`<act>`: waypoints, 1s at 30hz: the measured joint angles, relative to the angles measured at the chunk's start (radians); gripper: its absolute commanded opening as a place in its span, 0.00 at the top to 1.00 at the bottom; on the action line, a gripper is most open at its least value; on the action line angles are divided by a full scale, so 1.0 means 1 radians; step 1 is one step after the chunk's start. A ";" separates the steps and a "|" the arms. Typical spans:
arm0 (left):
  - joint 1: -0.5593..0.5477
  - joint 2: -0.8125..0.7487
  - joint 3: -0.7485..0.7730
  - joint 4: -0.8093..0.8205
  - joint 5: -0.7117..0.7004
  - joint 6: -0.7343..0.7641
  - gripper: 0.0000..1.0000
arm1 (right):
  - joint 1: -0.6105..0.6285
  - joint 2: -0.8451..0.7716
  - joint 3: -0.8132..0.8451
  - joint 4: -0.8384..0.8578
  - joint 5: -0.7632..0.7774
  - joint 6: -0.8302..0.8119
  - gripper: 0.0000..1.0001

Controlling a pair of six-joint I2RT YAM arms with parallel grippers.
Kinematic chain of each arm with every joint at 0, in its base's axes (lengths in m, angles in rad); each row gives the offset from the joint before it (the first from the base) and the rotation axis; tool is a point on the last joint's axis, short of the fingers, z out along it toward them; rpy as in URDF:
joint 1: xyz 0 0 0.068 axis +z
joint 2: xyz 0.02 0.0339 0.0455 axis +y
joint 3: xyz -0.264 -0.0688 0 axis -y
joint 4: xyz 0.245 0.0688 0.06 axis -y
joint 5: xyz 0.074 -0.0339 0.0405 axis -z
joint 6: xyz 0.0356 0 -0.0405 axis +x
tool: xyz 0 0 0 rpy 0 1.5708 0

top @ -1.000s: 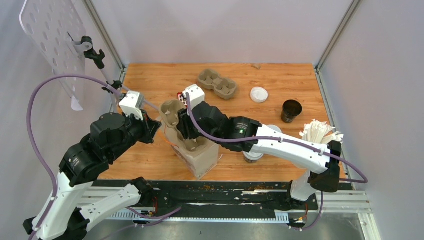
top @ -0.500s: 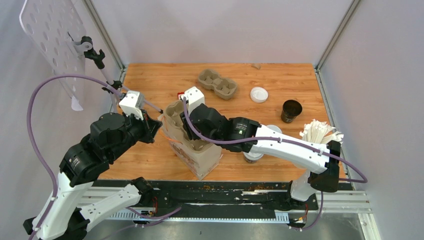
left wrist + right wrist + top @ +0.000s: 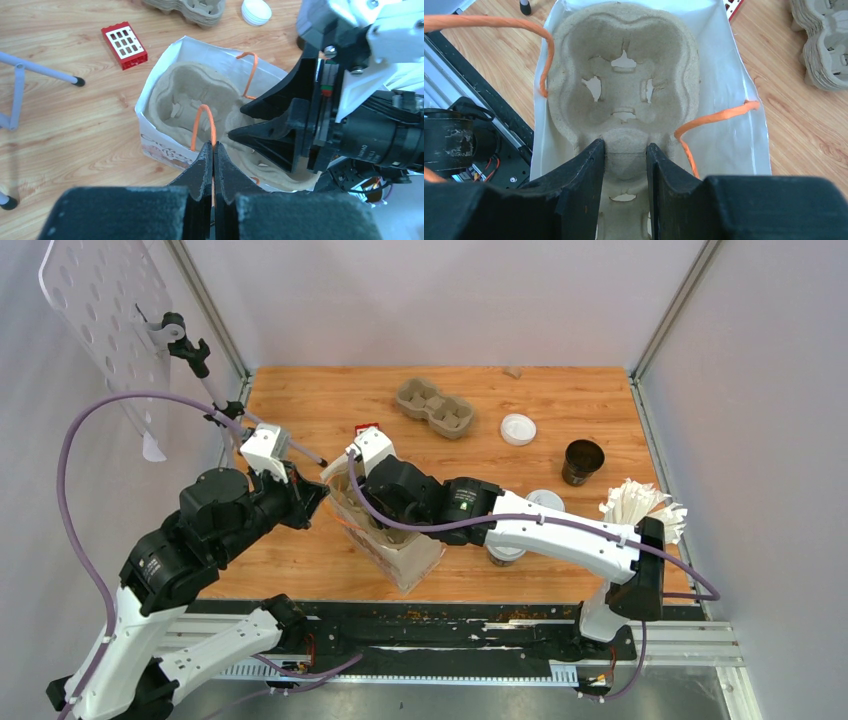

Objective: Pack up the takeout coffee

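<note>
Right gripper [image 3: 625,150], clamped on the pulp tray [image 3: 624,85], has sunk it deeper into the bag [image 3: 729,70]; left gripper [image 3: 210,150] pinches the handle [image 3: 202,125]. Takeout coffee [image 3: 583,461] waits at the bag's 3 o'clock, unpacked.

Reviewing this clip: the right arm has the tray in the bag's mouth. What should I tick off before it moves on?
1. Left gripper shut on the bag's orange handle, holding the mouth open: ok.
2. Right gripper clamped on the pulp tray wall: ok.
3. Tray within the white walls of the paper bag: ok.
4. Tray seated flat on the bag's bottom: cannot tell.
5. Coffee ready to load: the dark cup stands open, and a white lid lies apart from it on the table: not ok.
</note>
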 measured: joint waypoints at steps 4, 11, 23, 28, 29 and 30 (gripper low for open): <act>0.000 -0.005 -0.013 0.013 0.019 -0.001 0.99 | 0.000 0.008 0.000 -0.003 0.001 -0.010 0.71; 0.000 -0.016 -0.030 0.026 0.041 -0.007 0.99 | -0.001 0.014 0.002 -0.002 0.001 -0.014 0.71; 0.000 -0.027 -0.064 0.046 0.075 -0.011 0.99 | -0.017 0.012 -0.070 0.080 0.036 -0.019 0.71; 0.000 -0.027 -0.064 0.046 0.074 -0.011 0.99 | -0.020 0.012 -0.134 0.131 0.027 -0.071 0.71; 0.000 -0.027 -0.064 0.046 0.074 -0.011 0.99 | -0.020 0.011 -0.143 0.142 0.024 -0.084 0.71; 0.000 -0.026 -0.064 0.045 0.072 -0.011 0.98 | -0.021 0.011 -0.151 0.150 0.019 -0.101 0.71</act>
